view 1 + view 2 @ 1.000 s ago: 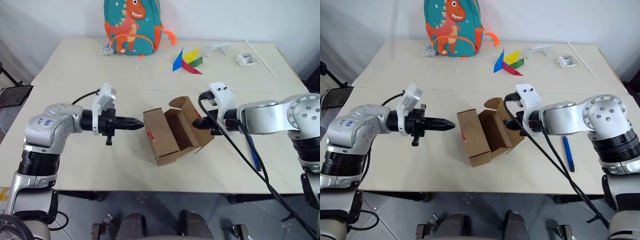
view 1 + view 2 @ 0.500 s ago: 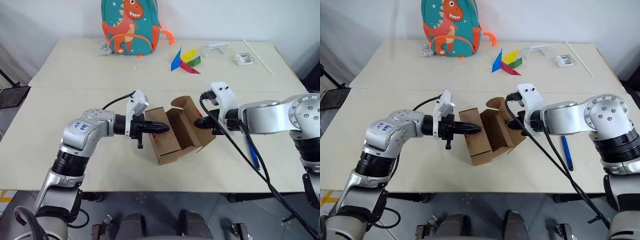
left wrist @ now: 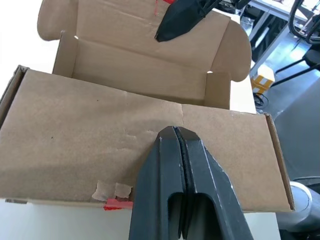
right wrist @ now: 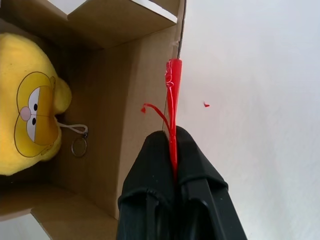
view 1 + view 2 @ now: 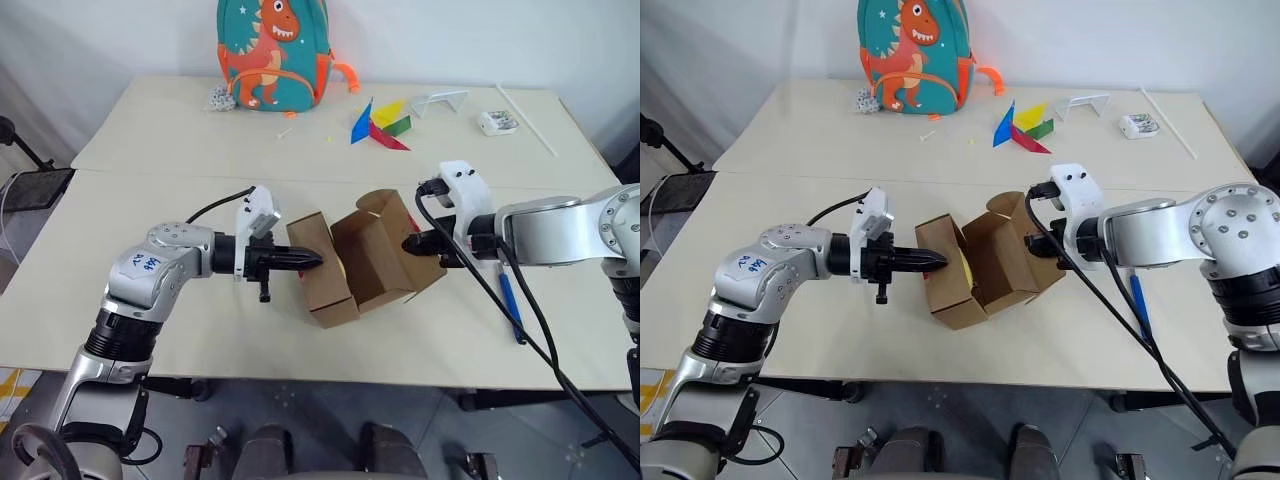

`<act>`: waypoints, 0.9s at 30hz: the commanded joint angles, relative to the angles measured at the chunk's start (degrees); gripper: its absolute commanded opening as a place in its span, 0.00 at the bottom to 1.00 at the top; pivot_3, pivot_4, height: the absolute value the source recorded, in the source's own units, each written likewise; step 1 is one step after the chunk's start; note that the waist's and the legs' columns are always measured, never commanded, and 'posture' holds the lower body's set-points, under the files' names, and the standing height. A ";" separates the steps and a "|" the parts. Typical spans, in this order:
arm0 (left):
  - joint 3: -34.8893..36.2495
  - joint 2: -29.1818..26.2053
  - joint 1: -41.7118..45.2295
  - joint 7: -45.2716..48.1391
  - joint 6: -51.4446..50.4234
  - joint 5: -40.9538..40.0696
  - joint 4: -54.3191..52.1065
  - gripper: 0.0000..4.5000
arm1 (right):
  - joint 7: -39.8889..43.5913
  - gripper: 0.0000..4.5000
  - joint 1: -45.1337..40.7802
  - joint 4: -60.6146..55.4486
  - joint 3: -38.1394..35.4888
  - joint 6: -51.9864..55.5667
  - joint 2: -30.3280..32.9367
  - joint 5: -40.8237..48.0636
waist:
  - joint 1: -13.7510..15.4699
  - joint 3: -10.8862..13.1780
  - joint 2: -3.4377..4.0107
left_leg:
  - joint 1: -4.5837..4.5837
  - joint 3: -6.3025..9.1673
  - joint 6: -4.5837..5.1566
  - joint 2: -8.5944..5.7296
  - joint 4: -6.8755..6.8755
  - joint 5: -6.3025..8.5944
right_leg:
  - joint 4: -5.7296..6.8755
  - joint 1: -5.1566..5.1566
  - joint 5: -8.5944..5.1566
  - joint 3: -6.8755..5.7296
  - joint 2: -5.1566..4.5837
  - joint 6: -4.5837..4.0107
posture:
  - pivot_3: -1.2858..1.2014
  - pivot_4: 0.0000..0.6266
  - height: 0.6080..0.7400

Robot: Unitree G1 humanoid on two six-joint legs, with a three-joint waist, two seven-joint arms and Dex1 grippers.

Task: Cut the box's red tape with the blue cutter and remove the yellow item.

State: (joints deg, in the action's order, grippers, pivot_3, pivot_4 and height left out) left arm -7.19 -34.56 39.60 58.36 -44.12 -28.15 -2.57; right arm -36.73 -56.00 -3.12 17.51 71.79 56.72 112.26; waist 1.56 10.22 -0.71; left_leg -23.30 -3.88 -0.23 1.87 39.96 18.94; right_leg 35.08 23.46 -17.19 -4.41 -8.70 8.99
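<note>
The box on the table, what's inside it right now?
Inside the open box lies the yellow item, a soft toy with a cartoon face and a small key ring. Its lower part and the box's far corners are hidden by the cardboard walls.

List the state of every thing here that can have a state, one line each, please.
box: open, lid flap folded back, tipped on its side
yellow toy: lying inside the box
red tape: cut, pinched on the flap edge
blue cutter: lying on the table
left pincer: shut, against the box wall
right pincer: shut on the flap edge

Cutter [image 5: 508,306] right of box [image 5: 345,268] (yellow item [image 4: 31,125] inside).
</note>
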 commanded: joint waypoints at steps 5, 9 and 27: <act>-0.23 -1.46 -4.65 -2.32 -1.36 2.81 2.39 0.00 | 1.54 0.00 -2.79 -0.81 -4.85 0.15 3.54 0.74 | 0.00 -0.01 0.01 | 0.01 0.00 0.01 0.00 0.01 0.00 | 0.01 -0.01 0.02 0.00 0.00 -0.01 | 0.52 0.24 1.00; 0.53 -1.61 -5.78 -2.46 -1.60 2.81 2.61 0.00 | 1.96 0.00 -2.06 -1.49 -5.20 0.23 4.08 0.74 | 0.11 -0.01 0.02 | 0.02 0.01 0.02 0.00 0.06 0.01 | 0.00 -0.05 0.05 0.00 0.00 -0.02 | 0.52 0.24 1.00; 3.75 3.77 -5.51 -6.52 1.94 2.88 4.04 0.00 | -4.08 0.00 1.07 -9.23 -1.34 -2.87 0.72 0.73 | -0.21 0.02 -0.01 | -0.13 -0.05 0.02 0.03 -0.04 0.01 | -0.07 0.18 0.09 -0.02 0.02 0.00 | 0.52 0.24 1.00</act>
State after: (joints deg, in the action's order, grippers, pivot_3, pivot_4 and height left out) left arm -4.80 -31.35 32.81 51.67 -43.39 -24.34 3.30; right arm -40.89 -54.84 -10.02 16.06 69.38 57.39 111.85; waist 1.36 10.24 -0.72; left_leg -23.43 -3.93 -0.21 1.90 39.91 18.96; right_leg 35.01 23.64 -17.10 -4.42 -8.68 8.99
